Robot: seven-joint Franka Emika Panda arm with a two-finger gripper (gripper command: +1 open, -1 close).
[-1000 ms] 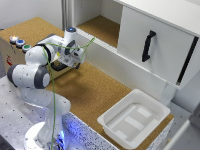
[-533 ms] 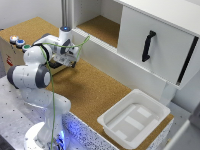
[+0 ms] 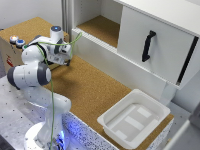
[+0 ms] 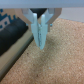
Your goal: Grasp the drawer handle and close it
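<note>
The drawer handle (image 3: 148,46) is a slim black bar standing upright on the drawer's (image 3: 165,27) flat white front panel, at the exterior view's right. That panel stands out from the white cabinet. My gripper (image 3: 68,60) is far from it at the exterior view's left, low over the cork surface, beside the cabinet's lower front edge. In the wrist view the gripper (image 4: 40,48) points down at the cork, its two pale fingers (image 4: 38,34) pressed together with nothing between them. The handle is out of the wrist view.
A shallow white plastic tray (image 3: 119,128) lies on the cork near the front right. An open cabinet shelf (image 3: 102,27) with a cork floor sits behind the gripper. A brown box (image 3: 9,50) with small round items stands at the far left.
The arm's wrist has shifted slightly toward the exterior view's left. The drawer and tray have not moved.
</note>
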